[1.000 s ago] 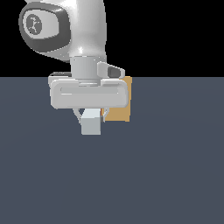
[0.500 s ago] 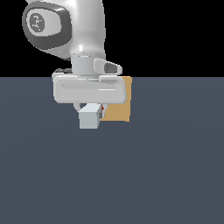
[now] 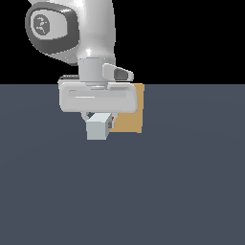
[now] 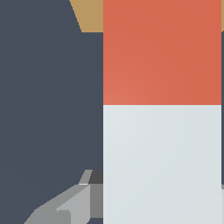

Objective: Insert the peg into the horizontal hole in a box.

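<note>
Gripper [image 3: 99, 125] clamps the peg [image 4: 162, 109] by its white-grey part; the peg's white end faces the ext. cam. Red-orange end points at the tan box [image 3: 130, 117], just at gripper's 3 o'clock. Hole hidden.

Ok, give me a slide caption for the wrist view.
Wrist view: the gripped peg, red-orange end leading and white-grey end nearest the gripper, points toward the tan box.
</note>
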Robot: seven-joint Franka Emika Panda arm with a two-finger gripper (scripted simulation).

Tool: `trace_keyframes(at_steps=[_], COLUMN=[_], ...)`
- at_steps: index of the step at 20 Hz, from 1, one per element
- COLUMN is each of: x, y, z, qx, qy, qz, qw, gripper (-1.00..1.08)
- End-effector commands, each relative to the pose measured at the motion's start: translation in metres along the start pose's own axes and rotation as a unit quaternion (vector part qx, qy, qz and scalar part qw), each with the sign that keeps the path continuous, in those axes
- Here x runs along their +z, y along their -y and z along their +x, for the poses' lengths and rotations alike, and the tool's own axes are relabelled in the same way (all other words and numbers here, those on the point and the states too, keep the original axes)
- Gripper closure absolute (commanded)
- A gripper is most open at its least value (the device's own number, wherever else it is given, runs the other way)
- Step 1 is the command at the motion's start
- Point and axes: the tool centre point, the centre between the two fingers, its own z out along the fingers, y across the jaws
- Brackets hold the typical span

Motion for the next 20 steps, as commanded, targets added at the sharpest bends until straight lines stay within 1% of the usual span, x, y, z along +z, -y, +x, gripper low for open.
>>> trace_keyframes(at_steps=[1,7,11,15,20], x=[-0.004,-0.002,-0.003,-0.003,-0.004], y=[-0.003,-0.002,-0.001,-0.001,-0.001], z=[0.001,0.002,0.014,0.037,0.076], qx=[0.001,0.001,0.001,0.001,0.001], qy=[-0.001,-0.001,-0.001,-0.001,-0.001], qz=[-0.004,-0.002,-0.003,-0.003,-0.004], qw=[1.0,1.0,1.0,1.0,1.0], gripper=[1.08,1.08,1.08,1.08,1.08])
